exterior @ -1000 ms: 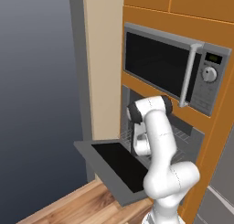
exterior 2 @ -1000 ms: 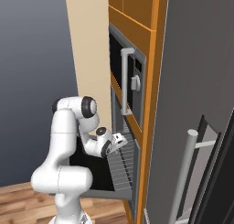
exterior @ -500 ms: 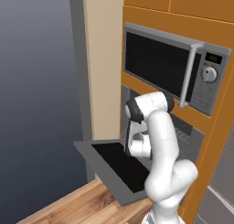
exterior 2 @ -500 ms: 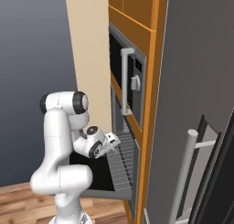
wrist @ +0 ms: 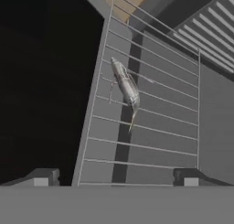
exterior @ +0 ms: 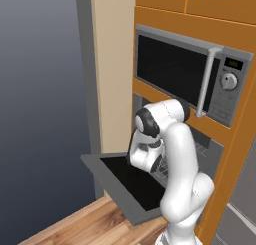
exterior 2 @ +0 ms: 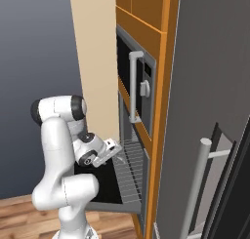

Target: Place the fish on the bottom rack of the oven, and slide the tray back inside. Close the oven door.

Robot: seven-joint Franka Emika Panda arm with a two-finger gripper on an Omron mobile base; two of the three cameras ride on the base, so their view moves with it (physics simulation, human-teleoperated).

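Observation:
The fish (wrist: 125, 87) lies flat on the pulled-out bottom rack (wrist: 155, 127), head toward the far left corner, with nothing touching it. My gripper (wrist: 116, 179) is open above the rack's near edge, well short of the fish, and its fingertips (wrist: 43, 176) are spread wide. From the right base view the gripper (exterior 2: 116, 148) hovers over the rack (exterior 2: 131, 172), which sticks out of the oven (exterior: 216, 156) over the lowered oven door (exterior: 127, 184). The door's black glass (wrist: 41, 81) lies beside the rack.
A microwave (exterior: 185, 74) with a vertical handle sits just above the oven cavity. A beige wall panel (exterior: 112, 64) stands left of the door. A tall grey appliance with a bar handle (exterior 2: 195, 184) is on the right. Below is a wooden floor (exterior: 75, 226).
The arm's upper joints have swung left, away from the oven front. The hand has drawn back a little from the rack and stays open.

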